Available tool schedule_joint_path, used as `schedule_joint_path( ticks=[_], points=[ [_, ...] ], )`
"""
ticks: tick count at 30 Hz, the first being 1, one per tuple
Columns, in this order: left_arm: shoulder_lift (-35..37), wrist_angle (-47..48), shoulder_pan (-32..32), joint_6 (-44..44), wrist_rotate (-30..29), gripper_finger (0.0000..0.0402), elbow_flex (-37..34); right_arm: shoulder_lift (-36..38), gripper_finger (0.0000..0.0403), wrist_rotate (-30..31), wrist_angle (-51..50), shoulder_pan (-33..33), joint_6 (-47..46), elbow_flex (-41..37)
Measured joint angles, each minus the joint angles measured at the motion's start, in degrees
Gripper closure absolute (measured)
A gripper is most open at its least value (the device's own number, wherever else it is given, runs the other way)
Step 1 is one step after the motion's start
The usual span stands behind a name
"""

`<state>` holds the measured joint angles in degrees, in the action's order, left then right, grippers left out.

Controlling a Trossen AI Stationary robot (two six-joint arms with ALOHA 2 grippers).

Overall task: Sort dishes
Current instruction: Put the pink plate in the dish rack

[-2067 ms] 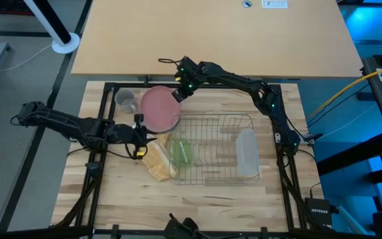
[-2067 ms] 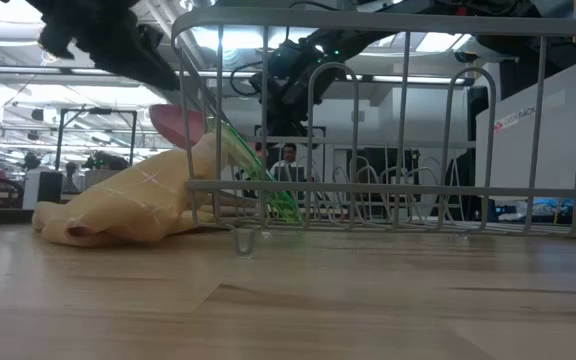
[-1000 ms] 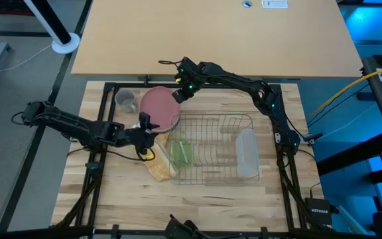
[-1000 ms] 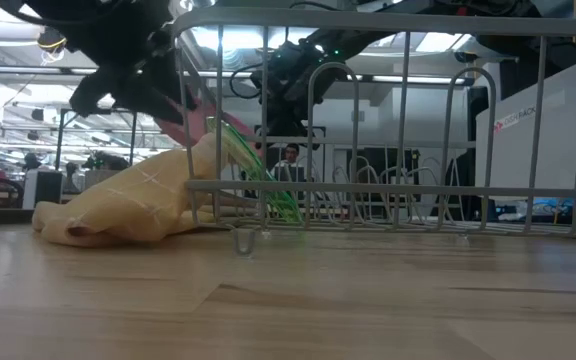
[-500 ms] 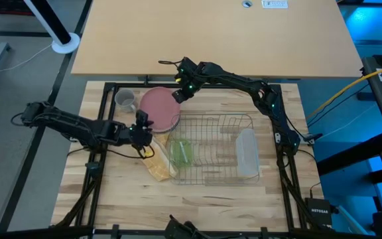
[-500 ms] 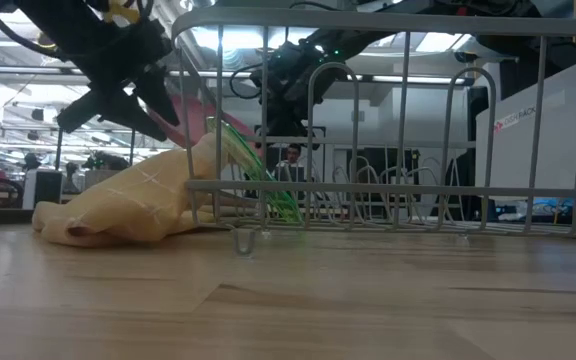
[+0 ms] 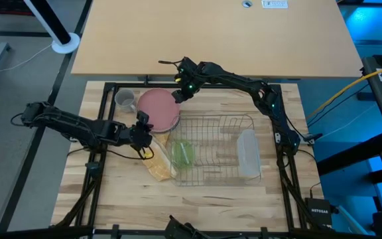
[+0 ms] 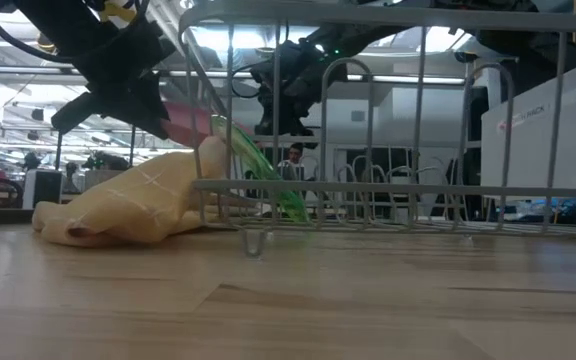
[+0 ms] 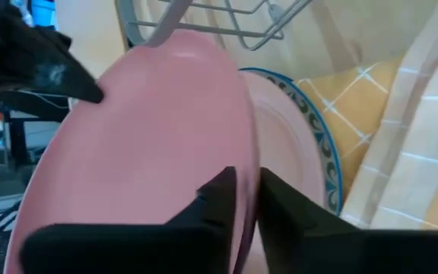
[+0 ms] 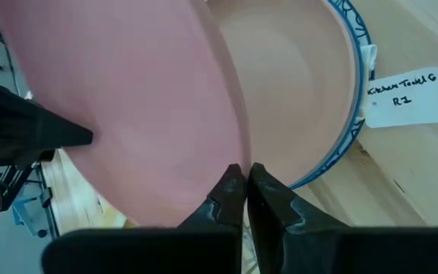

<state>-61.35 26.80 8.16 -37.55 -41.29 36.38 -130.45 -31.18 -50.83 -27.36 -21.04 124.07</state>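
both grippers pinch the pink plate (image 7: 158,109), left of centre frame beside the wire dish rack (image 7: 212,149), the left gripper (image 7: 144,126) on its near rim and the right gripper (image 7: 179,94) opposite, so next probably lift it together into the rack.

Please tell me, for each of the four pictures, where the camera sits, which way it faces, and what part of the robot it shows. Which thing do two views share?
High view: above the table, looking straight down; both arms, the left gripper and right gripper on the pink plate.
Low view: at table height, facing the room through the wire rack; arms come from above.
Left wrist view: looks past its own fingers, closed on the plate's rim.
Right wrist view: past its own fingers, on the opposite rim.
Both wrist views share the pink plate and the blue-rimmed bowl under it.
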Motion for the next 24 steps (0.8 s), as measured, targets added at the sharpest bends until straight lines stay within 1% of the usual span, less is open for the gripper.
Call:
schedule_joint_path(
  ticks=[1, 3, 8, 12, 15, 19, 22, 24],
  points=[
    [-0.02, 0.03, 0.00, 0.48, 0.26, 0.0382, 0.00, 0.01, 0.0391, -0.01, 0.31, -0.02, 0.00, 0.01],
    [-0.04, -0.02, 0.00, 1.80, 0.88, 0.0394, 0.00, 0.05, 0.0391, -0.11, 1.12, -0.06, 0.02, 0.02],
    [-0.04, 0.00, 0.14, 3.65, 1.00, 0.0395, -0.02, 0.07, 0.0391, 0.08, 5.59, -0.04, 0.07, 0.02],
    [0.01, -0.61, 0.20, 7.61, 0.76, 0.0397, -0.02, 0.07, 0.0383, -0.53, 9.49, -0.08, 0.11, 0.02],
    [0.03, -0.59, 0.20, 8.81, 0.59, 0.0398, 0.00, 0.07, 0.0361, -3.13, 12.28, -0.17, 0.26, 0.02],
    [0.10, -0.50, 0.20, 9.56, 0.48, 0.0398, -0.02, 0.07, 0.0317, -5.76, 14.51, -0.19, 0.24, 0.00],
    [0.10, -0.48, 0.20, 10.51, 0.41, 0.0399, -0.02, 0.07, 0.0286, -6.07, 14.75, -0.19, 0.22, 0.00],
    [0.10, -0.68, 0.21, 13.32, 0.50, 0.0399, 0.00, 0.07, 0.0271, -5.03, 14.87, -0.11, 0.22, 0.00]
  ],
)
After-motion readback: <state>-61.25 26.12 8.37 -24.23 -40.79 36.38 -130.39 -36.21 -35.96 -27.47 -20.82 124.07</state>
